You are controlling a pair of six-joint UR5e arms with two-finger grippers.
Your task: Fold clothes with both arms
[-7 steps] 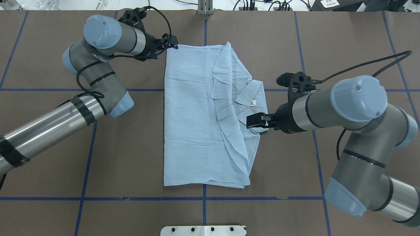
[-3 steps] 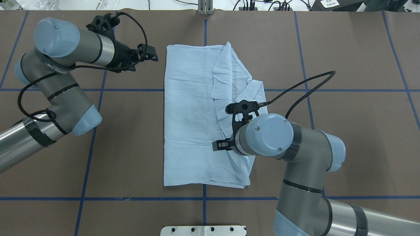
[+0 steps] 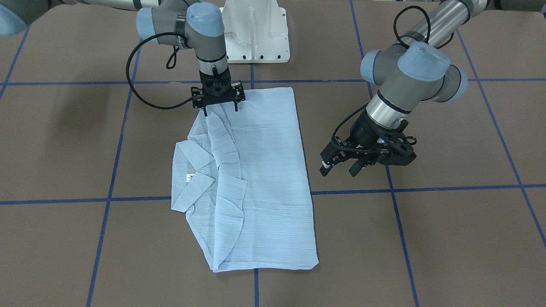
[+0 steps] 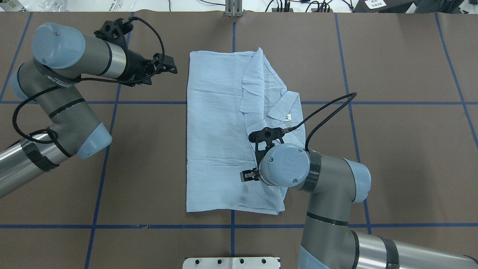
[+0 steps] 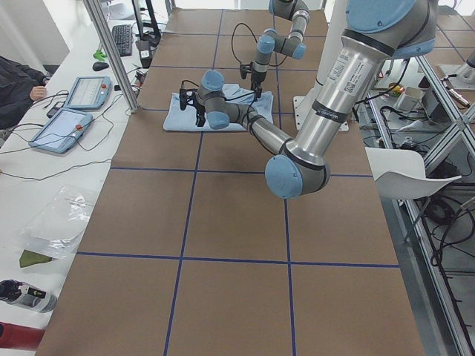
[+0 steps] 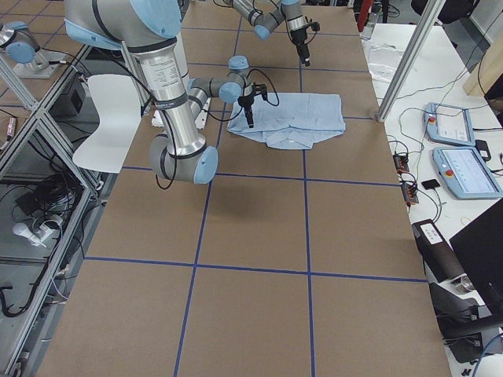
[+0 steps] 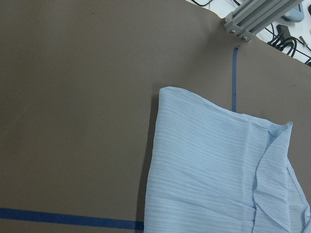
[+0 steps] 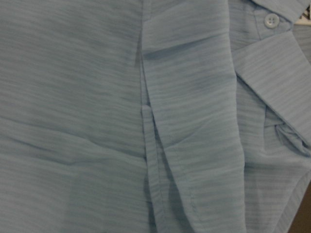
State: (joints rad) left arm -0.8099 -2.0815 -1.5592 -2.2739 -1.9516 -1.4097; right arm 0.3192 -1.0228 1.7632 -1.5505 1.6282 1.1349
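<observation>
The pale blue striped shirt [image 4: 216,130] lies folded into a long rectangle in the middle of the table, collar [image 4: 285,104] and neck label on its right side. It also shows in the front view [image 3: 264,170]. My left gripper [image 4: 168,66] is open and empty, off the cloth, left of the shirt's far left corner; the front view shows it [image 3: 339,169] with fingers spread. My right gripper [image 3: 221,109] is open and hovers over the shirt's near part, above the folded-in sleeve pleats [image 8: 184,121]. The right wrist view shows cloth, a white button [image 8: 271,20], a bit of the label and a corner of the table.
The brown table [image 4: 392,149] carries blue tape grid lines. The white pedestal base [image 3: 256,34] stands at the robot's edge. An aluminium post [image 4: 233,7] stands at the far edge. Tablets [image 5: 82,93] lie on a side table.
My right arm swung from the shirt's right edge over the cloth toward its near middle. My left gripper pulled back left, away from the far left corner. The shirt has not moved.
</observation>
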